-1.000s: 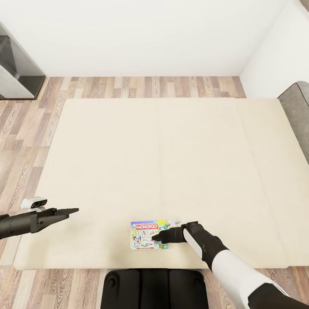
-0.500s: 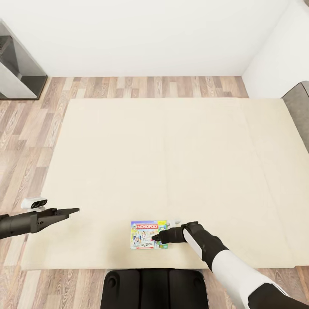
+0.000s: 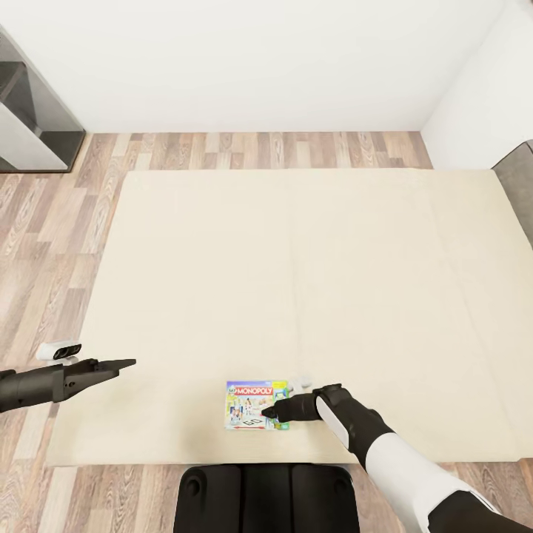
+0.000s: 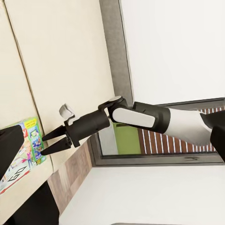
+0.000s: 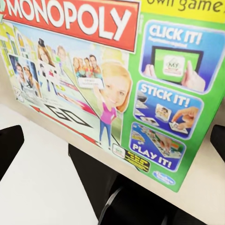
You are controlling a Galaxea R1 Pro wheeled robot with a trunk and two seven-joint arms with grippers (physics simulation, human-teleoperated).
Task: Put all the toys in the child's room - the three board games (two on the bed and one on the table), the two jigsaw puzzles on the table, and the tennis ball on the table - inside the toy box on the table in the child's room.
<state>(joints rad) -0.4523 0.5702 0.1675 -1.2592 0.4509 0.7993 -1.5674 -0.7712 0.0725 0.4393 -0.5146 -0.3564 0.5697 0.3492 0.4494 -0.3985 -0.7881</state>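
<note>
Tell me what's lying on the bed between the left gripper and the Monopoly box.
Nothing: in the head view, only bare cream bed stretches from the left gripper to the Monopoly box, where the right gripper is.

Right gripper (image 3: 268, 411) reaches forward and low with fingers parted; left gripper (image 3: 126, 363) hangs extended at the left, its opening unclear.
</note>
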